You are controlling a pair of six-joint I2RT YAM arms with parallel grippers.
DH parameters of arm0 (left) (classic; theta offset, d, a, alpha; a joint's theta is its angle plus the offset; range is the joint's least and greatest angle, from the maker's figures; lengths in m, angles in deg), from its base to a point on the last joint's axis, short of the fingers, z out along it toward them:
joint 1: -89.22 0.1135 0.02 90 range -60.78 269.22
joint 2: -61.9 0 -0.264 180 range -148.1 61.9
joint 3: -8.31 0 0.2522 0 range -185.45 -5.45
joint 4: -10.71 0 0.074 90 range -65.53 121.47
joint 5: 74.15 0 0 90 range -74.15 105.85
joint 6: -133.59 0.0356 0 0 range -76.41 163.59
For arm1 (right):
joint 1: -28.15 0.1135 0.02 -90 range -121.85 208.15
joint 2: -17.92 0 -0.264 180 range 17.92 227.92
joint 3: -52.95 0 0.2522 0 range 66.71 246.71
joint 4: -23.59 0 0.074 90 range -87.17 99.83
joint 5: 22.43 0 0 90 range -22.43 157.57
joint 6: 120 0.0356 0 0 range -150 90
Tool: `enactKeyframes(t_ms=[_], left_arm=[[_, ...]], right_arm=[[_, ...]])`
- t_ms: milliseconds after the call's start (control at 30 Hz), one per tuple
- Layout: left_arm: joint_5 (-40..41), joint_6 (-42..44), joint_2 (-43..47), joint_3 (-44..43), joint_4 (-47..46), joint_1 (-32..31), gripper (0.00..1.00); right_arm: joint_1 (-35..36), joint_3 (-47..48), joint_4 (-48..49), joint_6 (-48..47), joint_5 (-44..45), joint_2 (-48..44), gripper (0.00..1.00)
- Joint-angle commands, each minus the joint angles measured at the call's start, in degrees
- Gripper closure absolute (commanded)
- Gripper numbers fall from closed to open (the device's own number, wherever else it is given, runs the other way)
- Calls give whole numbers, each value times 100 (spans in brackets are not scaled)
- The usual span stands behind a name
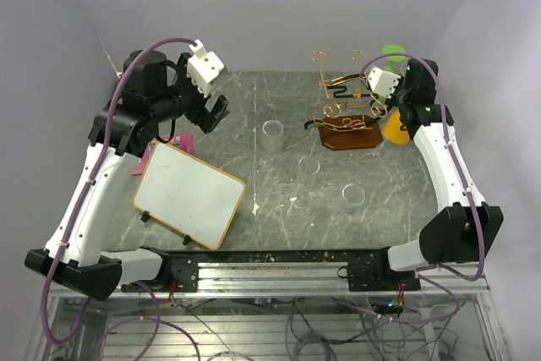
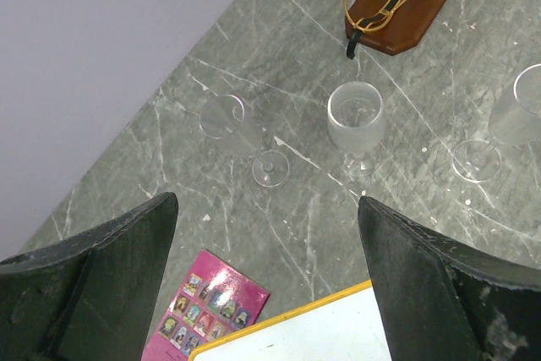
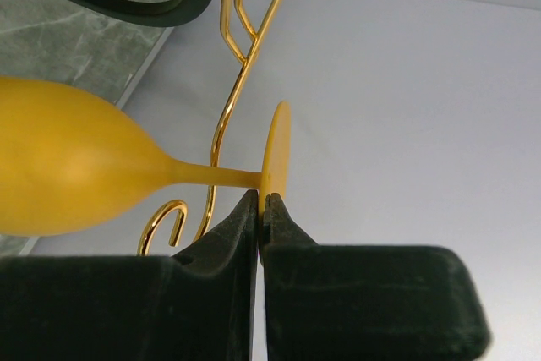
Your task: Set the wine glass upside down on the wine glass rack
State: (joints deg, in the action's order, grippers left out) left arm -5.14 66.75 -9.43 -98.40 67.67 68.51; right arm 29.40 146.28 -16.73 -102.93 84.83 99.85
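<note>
While the left hand (image 1: 214, 116) hangs with its fingers spread wide above the far-left part of the grey marbled counter (image 1: 279, 226), it holds nothing. Under it a pink picture card (image 2: 211, 306) lies flat near the left edge. The card's near end is tucked under a white board with a yellow frame (image 1: 190, 194), which sits toward the near-left corner.

Just beyond the card a clear wine glass (image 2: 232, 124) stands upright. A frosted clear wine glass (image 2: 355, 120) stands upright beside it, near the middle of the counter. A further clear glass (image 2: 520, 107) stands to its right, and another (image 1: 352, 196) is closer to the near edge.

Toward the far-right corner stands the wine glass rack (image 1: 338, 90), with gold and black wire rising from a reddish-brown wooden base (image 1: 347, 134). A small green shape (image 1: 393, 52) shows by its top, too small to identify.

The yellow wine glass (image 3: 68, 166) is at the right end of the rack, just beside the base. Its stem crosses one gold wire, but I cannot tell whether they touch. The right hand (image 3: 262, 209) is pressed together on the rim of the glass's foot, pinching it, at the right edge of the counter.
</note>
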Motion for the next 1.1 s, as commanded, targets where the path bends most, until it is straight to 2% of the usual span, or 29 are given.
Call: enactKeyframes(t_ms=[0,1067], left_arm=[[-79,55,-17,15,-53,43,2],[-203,151,167,110,29,41,2]], right_arm=[[33,-12,218,-5,278,15,100],[-55,-354,-225,180,797,-528,98]])
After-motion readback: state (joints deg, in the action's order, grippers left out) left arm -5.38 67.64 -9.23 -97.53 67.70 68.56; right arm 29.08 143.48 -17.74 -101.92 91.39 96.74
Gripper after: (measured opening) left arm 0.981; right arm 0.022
